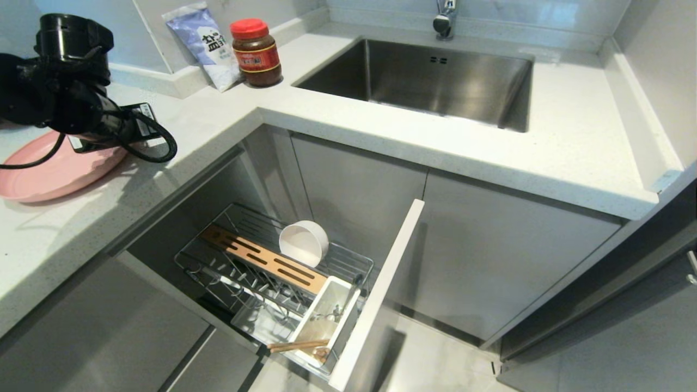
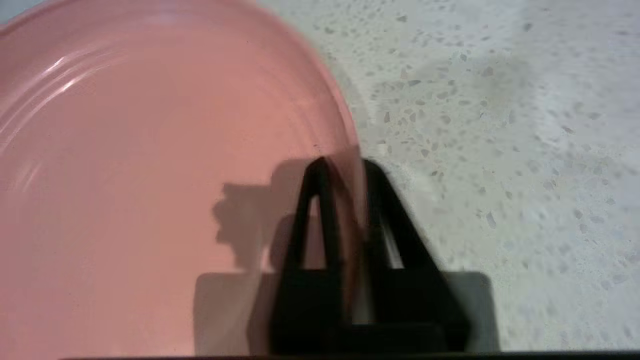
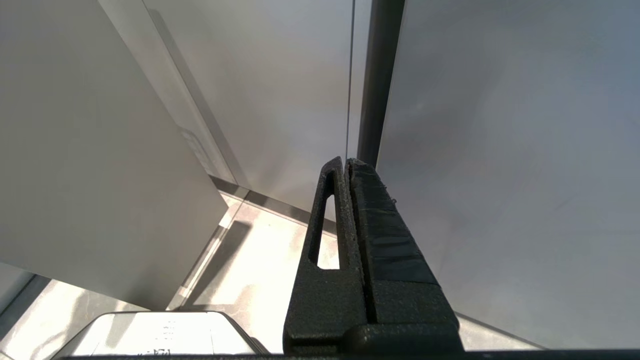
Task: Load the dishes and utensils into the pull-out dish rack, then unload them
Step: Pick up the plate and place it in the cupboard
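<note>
Both jaws of the left gripper pinch the pink plate rim.

The left arm reaches in over the left end of the countertop, its black wrist and looping cable hanging above the near edge. The left gripper points down, its two black fingers drawn close together, one on each side of the rim of the pink plate, pinching it. The right gripper hangs low beside the cabinet fronts, away from the countertop, with its fingers pressed flat against each other and nothing between them.
</note>
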Controlling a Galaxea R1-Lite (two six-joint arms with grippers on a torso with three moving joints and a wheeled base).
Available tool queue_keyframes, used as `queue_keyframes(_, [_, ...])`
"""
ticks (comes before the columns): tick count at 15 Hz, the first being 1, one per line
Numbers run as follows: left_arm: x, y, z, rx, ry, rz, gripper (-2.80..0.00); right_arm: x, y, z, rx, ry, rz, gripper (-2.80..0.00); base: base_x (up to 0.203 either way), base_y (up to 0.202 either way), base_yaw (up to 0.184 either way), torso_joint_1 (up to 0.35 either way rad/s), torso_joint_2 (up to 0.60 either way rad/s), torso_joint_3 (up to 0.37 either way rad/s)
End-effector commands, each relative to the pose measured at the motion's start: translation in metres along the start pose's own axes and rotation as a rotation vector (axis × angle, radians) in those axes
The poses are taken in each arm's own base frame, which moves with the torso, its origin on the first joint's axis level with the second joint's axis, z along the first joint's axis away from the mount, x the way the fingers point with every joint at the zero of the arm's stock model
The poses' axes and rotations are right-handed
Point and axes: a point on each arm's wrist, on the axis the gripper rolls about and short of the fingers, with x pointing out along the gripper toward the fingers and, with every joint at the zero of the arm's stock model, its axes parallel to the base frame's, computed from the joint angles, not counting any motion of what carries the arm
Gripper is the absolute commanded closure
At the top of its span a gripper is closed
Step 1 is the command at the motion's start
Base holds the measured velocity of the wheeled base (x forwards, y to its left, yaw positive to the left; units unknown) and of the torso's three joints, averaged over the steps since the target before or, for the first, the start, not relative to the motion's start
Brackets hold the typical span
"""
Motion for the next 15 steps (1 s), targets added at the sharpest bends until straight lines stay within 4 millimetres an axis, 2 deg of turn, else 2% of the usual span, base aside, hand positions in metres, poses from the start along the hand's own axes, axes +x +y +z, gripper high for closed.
queue_keyframes(1, [-0.001, 0.001, 0.001, -0.005, 0.0, 0.0, 0.0, 0.0, 0.0, 0.0, 0.0, -0.002, 0.001, 0.0, 0.0, 0.0, 0.0, 0.0, 0.0, 0.0])
queue_keyframes(5, [-0.02, 0.009, 0.009, -0.022, -0.032, -0.008, 0.0, 0.0, 0.0, 0.0, 0.0, -0.002, 0.0, 0.0, 0.0, 0.0, 0.0, 0.0, 0.0, 0.0])
queue_keyframes(8, [-0.053, 0.023, 0.022, -0.061, -0.085, -0.024, 0.0, 0.0, 0.0, 0.0, 0.0, -0.002, 0.0, 0.0, 0.0, 0.0, 0.0, 0.0, 0.0, 0.0])
queue_keyframes(9, [-0.068, 0.03, 0.027, -0.076, -0.108, -0.028, 0.0, 0.0, 0.0, 0.0, 0.0, -0.002, 0.0, 0.0, 0.0, 0.0, 0.0, 0.0, 0.0, 0.0])
queue_keyframes(12, [-0.133, 0.062, 0.045, -0.176, -0.23, -0.057, 0.0, 0.0, 0.0, 0.0, 0.0, -0.001, 0.0, 0.0, 0.0, 0.0, 0.0, 0.0, 0.0, 0.0])
queue_keyframes(15, [-0.195, 0.081, 0.047, -0.247, -0.321, -0.141, 0.0, 0.0, 0.0, 0.0, 0.0, -0.002, 0.0, 0.0, 0.0, 0.0, 0.0, 0.0, 0.0, 0.0])
